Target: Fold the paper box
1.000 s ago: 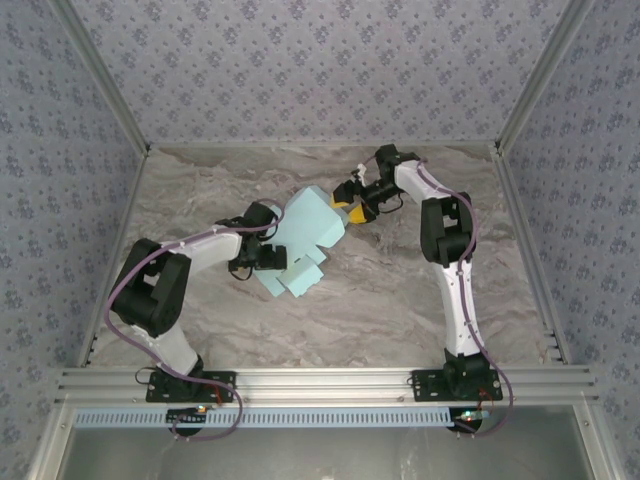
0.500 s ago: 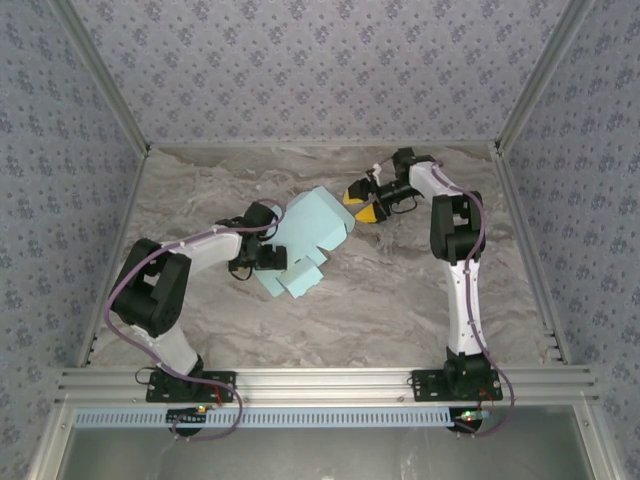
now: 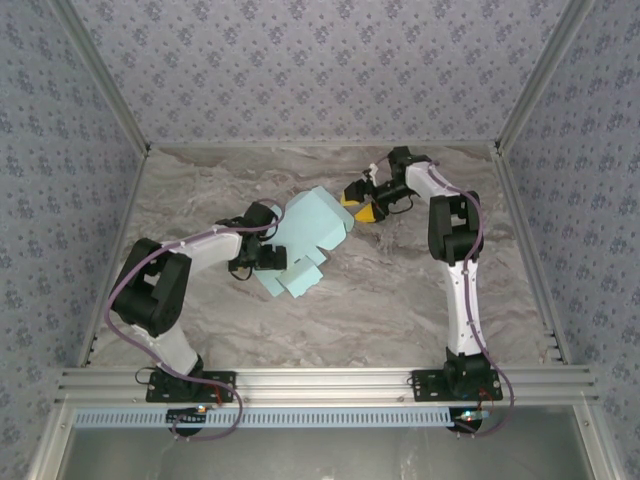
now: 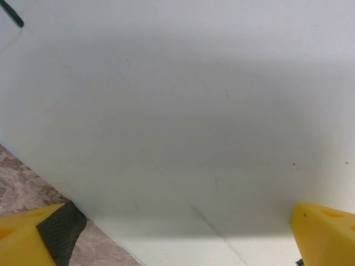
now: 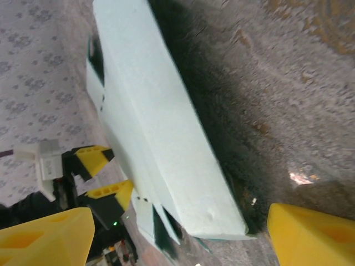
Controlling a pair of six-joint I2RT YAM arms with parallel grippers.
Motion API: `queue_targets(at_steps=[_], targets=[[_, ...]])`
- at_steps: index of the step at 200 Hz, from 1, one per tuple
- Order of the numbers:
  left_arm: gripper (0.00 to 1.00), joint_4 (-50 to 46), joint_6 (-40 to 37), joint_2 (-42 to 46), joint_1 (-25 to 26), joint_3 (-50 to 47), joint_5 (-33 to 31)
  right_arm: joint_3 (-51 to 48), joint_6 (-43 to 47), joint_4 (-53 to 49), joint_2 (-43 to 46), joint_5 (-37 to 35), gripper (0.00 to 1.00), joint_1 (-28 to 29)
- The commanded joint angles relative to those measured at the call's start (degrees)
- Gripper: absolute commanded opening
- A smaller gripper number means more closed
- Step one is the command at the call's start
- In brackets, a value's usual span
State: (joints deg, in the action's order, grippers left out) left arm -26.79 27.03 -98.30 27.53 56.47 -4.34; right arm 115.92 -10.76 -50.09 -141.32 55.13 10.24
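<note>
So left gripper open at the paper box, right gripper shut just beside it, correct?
No. The right gripper is open, not shut: the right wrist view shows its yellow fingertips wide apart, with the paper box ahead of them. The rest holds: left gripper open at the box.

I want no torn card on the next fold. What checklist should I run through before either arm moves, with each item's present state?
1. The right gripper is open: ok, fingers wide apart.
2. The right gripper is off the box: ok, the box's end lies between its fingers, untouched.
3. The left gripper is open: ok, fingers wide apart.
4. The left gripper's contact with the box: cannot tell, the card hides it.
5. The flaps are folded in: not ok, they stick out at the near end.
</note>
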Motion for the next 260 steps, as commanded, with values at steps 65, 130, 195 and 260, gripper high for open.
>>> queue_targets(at_steps=[65,130,195,260], targets=[[0.99,-0.6,-0.8,-2.6,0.3,0.0,1.1,3.7,-2.2,-0.5,-3.7,-3.6,0.85,4.2],[0.99,-0.4,-0.7,-2.3,0.3,-0.1,1.1,4.0,0.6,-0.7,-1.2,4.7,0.67,3.9],[0.99,-0.6,-1.0,-1.9,0.3,0.0,1.0,2.0,3.9,-1.2,1.6,6.1,0.63,2.9],[0.99,-0.7,-1.1,-2.4,0.3,0.9,1.4,2.1,5.5,-1.8,1.5,7.4,0.59,3.0]])
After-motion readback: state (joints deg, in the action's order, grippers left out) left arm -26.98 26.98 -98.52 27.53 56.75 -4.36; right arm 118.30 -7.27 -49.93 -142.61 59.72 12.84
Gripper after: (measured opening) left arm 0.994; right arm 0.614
